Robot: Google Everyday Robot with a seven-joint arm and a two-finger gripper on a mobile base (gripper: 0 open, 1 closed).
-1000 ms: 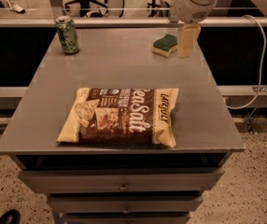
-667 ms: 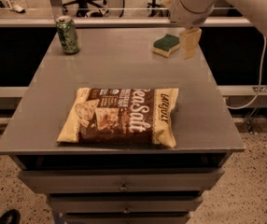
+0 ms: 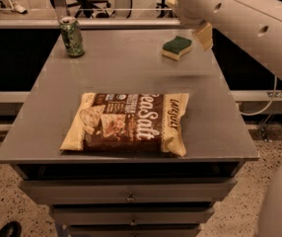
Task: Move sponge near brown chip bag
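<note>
The sponge (image 3: 176,47), dark green over pale yellow foam, lies flat on the far right part of the grey table (image 3: 215,117). The brown chip bag (image 3: 128,122) with "Sea Salt" lettering lies flat at the front middle of the table, well apart from the sponge. My gripper (image 3: 203,34) hangs just to the right of the sponge, close beside it, at the end of my pale arm (image 3: 249,28), which fills the upper right of the camera view and hides the gripper's upper part.
A green soda can (image 3: 72,37) stands upright at the table's far left corner. Drawers (image 3: 130,197) sit under the table's front edge. A white cable (image 3: 266,105) hangs to the right. Chair legs and a rail lie behind the table.
My arm has swung so that it covers more of the upper right, and the gripper has shifted slightly right beside the sponge. Sponge, bag and can have not moved.
</note>
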